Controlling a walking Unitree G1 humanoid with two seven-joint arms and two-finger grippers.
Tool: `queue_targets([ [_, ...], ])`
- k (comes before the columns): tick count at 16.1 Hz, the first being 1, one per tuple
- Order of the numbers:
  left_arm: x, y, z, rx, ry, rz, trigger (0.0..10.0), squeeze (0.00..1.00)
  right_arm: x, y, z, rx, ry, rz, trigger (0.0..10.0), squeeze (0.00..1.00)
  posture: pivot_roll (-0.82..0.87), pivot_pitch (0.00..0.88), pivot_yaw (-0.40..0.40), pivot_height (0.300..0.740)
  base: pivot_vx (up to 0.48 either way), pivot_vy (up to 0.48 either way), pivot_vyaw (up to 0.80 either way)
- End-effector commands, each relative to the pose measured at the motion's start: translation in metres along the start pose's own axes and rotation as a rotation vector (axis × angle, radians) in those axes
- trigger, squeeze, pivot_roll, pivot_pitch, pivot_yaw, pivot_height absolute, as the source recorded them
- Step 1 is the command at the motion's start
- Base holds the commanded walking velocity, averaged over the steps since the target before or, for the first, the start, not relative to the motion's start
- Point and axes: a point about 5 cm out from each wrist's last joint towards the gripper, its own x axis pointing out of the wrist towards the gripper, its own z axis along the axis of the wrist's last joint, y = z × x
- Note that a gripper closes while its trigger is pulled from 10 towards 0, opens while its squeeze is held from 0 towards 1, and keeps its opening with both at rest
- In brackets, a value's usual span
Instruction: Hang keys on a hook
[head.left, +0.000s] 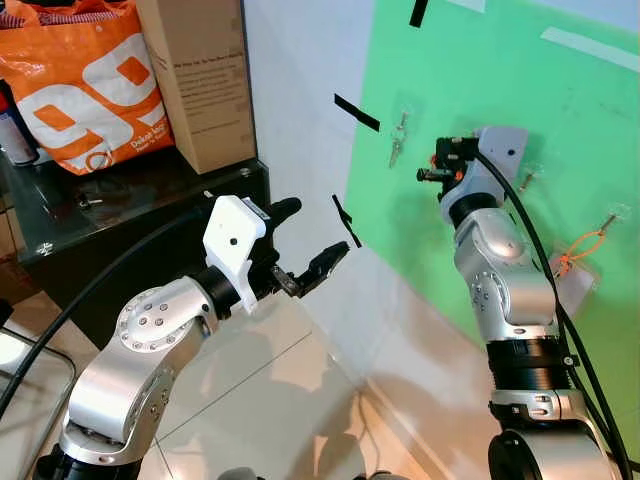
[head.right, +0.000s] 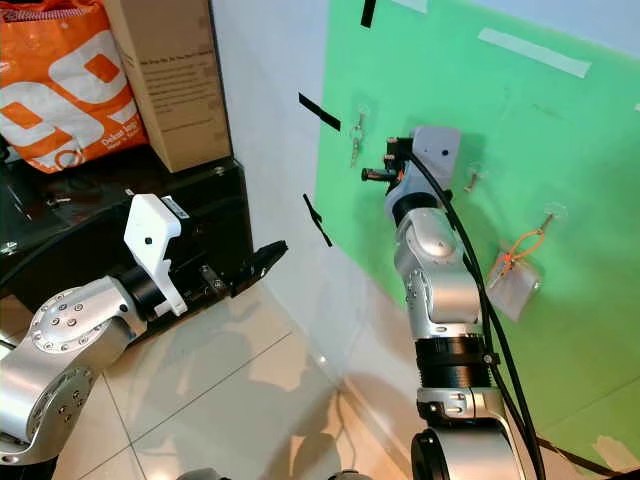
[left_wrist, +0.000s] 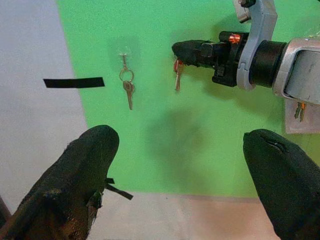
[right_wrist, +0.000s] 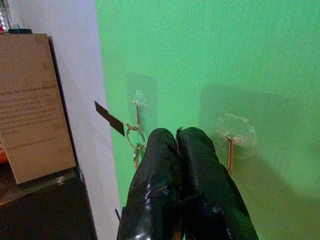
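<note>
My right tool (left_wrist: 182, 51) is raised against the green panel (head.left: 560, 90), its fingers (right_wrist: 200, 165) pressed together on a small key (left_wrist: 177, 77) that dangles from their tips, close to the panel. Just beside the tool tips, a clear hook (right_wrist: 231, 137) sits bare on the panel. Farther toward the white wall (head.left: 290, 60), another hook (right_wrist: 137, 102) already carries a ring with keys (left_wrist: 128, 85). On the other side of my right arm, a hook holds an orange loop with a clear tag (head.left: 575, 270). Black tape strips (head.left: 356, 113) mark the white wall near the panel's edge. My left tool (head.left: 305, 250) is held level, away from the panel, its fingers (left_wrist: 75, 175) spread wide with nothing between them. A dark glass surface (head.left: 120, 200) on my left bears an orange bag (head.left: 85, 85) and a brown cardboard box (head.left: 200, 75) at its wall-side edge.
</note>
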Motion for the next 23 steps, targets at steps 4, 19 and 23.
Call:
queue_targets([
  [4, 0.0, -0.002, 0.002, 0.013, 0.0, -0.004, 10.0, 0.31, 0.007, 0.0, 0.007, 0.002, -0.024, -0.012, 10.0, 0.0, 0.11, 0.0, -0.019, 0.74, 0.0, 0.0, 0.0],
  [19, -0.002, -0.003, 0.0, 0.005, 0.009, -0.005, 10.0, 0.31, -0.002, -0.015, -0.006, -0.007, 0.053, -0.064, 10.0, 0.0, 0.1, 0.0, -0.017, 0.74, 0.0, 0.0, 0.0],
  [23, -0.002, -0.002, 0.0, 0.007, 0.009, -0.004, 10.0, 0.3, -0.004, -0.016, -0.01, -0.015, 0.081, -0.064, 10.0, 0.0, 0.1, 0.0, -0.015, 0.74, 0.0, 0.0, 0.0],
])
